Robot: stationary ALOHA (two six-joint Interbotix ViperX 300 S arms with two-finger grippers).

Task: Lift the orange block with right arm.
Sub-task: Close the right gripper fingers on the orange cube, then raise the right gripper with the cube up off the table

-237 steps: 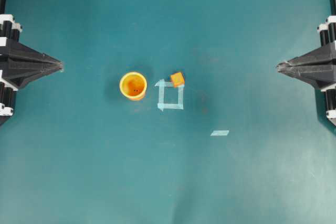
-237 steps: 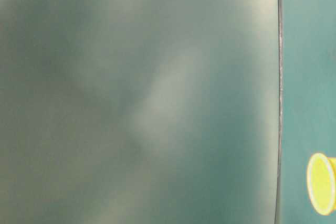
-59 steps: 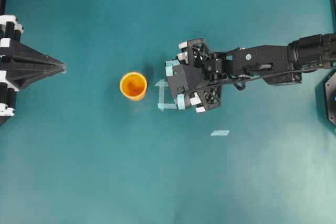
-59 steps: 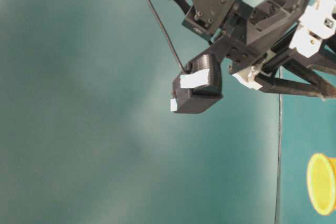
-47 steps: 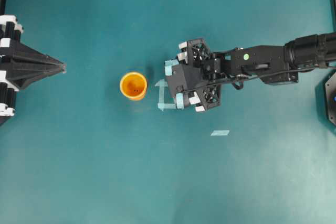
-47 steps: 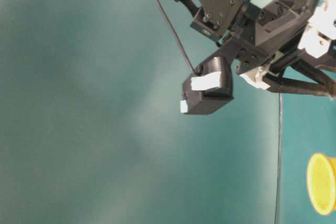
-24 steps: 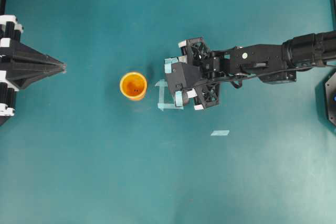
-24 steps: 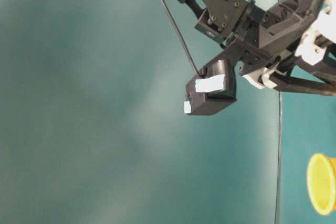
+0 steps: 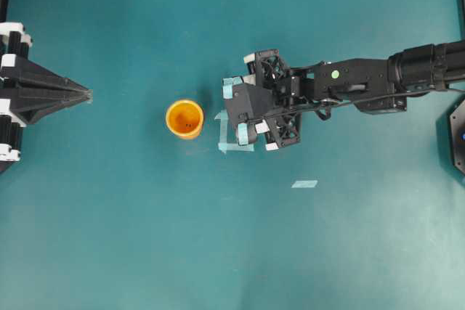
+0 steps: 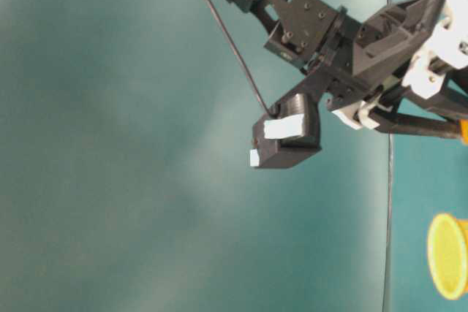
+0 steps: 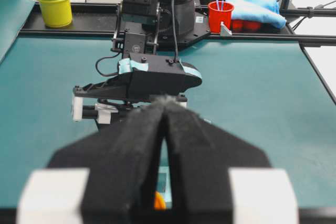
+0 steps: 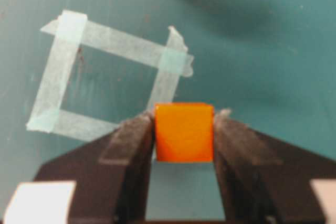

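Right hand (image 12: 184, 129) clamped on orange block (image 12: 184, 132) — left hand (image 11: 164, 129) together.

Teal desk and what lies on it

Flat desk (image 9: 131, 237) covered in plain teal, faintly scuffed and smudged near the middle. Near the centre, an open square outline of pale tape (image 9: 234, 136) stuck flat to the surface, partly hidden from overhead; seen close from the right wrist camera as four overlapping strips, one corner curling up slightly. Just left of the square, standing upright with its mouth up, a round orange-yellow cup (image 9: 184, 118), not touching the tape. Well apart, lower right of the square, a single short strip of pale tape (image 9: 304, 184) lying alone.
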